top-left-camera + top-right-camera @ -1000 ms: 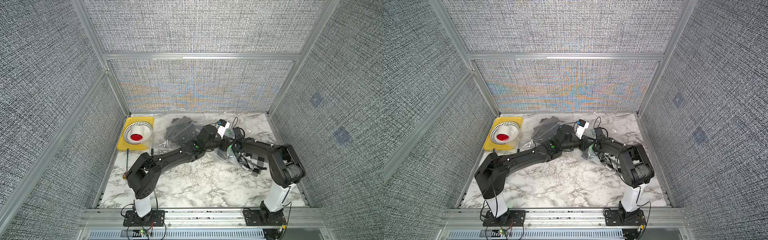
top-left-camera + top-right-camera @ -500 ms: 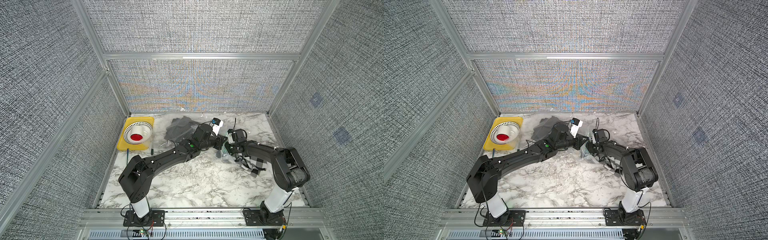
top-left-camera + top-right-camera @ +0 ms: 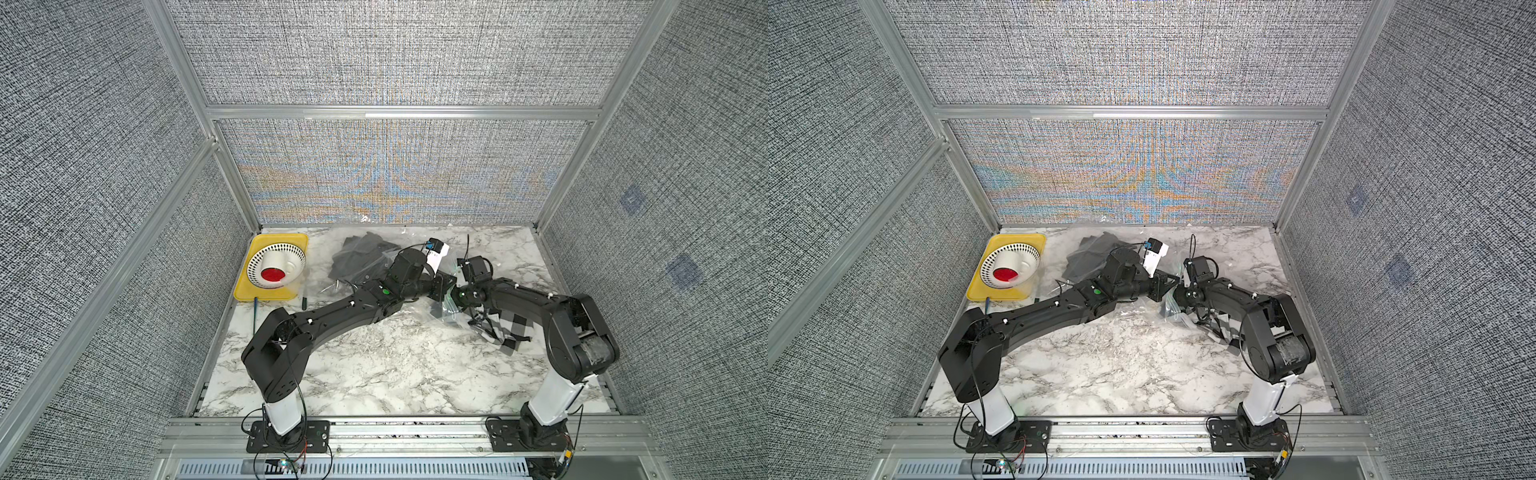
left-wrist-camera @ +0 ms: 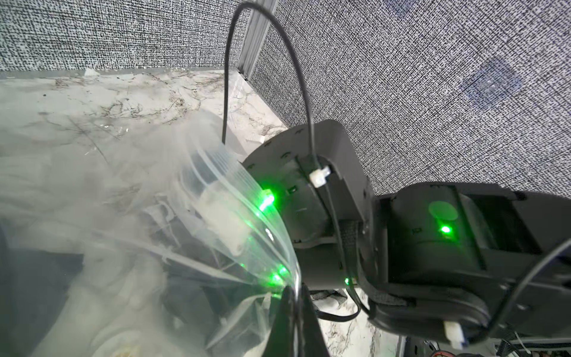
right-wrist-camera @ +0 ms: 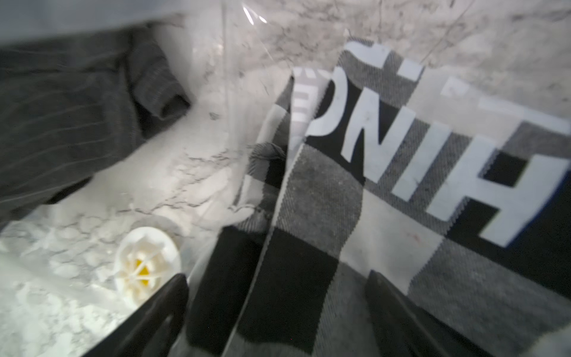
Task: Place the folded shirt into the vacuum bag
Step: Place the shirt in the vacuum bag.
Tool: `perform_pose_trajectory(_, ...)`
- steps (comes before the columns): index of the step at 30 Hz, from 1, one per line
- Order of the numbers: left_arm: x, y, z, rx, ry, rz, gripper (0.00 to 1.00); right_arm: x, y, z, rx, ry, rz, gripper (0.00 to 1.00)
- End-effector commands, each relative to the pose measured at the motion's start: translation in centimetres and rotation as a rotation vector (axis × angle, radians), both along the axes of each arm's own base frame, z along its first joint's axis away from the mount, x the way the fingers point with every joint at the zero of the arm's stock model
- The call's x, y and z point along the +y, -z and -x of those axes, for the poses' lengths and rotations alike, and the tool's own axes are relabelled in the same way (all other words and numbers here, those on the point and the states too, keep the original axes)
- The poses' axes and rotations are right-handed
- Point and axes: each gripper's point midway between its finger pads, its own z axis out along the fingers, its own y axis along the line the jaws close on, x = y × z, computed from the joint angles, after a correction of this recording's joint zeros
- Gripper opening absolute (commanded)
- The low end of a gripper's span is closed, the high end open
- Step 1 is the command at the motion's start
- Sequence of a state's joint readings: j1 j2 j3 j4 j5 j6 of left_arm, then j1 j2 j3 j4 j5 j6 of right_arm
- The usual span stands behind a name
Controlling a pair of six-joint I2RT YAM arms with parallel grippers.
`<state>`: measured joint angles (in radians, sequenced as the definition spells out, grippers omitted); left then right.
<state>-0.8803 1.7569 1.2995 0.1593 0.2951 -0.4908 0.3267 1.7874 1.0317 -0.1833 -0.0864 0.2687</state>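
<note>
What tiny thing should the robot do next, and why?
Probably close the right claw on the checkered shirt: its jaws stand open on either side of the cloth, while the left claw pinches the rim of the vacuum bag.

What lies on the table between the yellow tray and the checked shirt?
In both top views: a dark grey garment near the yellow tray, then the left arm and the clear vacuum bag.

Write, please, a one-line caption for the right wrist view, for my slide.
Open right pincer above the checkered shirt and the clear vacuum bag, its white valve disc nearby.
</note>
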Motion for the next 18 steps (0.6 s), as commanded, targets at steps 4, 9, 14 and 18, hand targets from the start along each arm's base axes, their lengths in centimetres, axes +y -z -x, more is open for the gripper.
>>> perform_pose_trajectory(4, -0.7, -0.8, 0.1, -0.005, 0.022, 0.039, 0.0, -0.6, 2.4, -0.1, 0.066, 0.022, 0.057, 0.87)
perform_pose_trajectory(9, -2.0, -0.8, 1.2, 0.007, 0.077, 0.058, 0.0, -0.4, 1.6, -1.0, 0.041, 0.028, 0.064, 0.93)
perform_pose_trajectory(14, -3.1, -0.8, 2.1, 0.015, 0.117, 0.067, 0.0, -0.7, 2.5, -0.9, 0.059, 0.03, 0.089, 0.69)
perform_pose_trajectory(18, -3.5, -0.7, 2.5, 0.019, 0.13, 0.067, 0.0, -0.9, 2.6, -0.6, 0.054, 0.033, 0.085, 0.36)
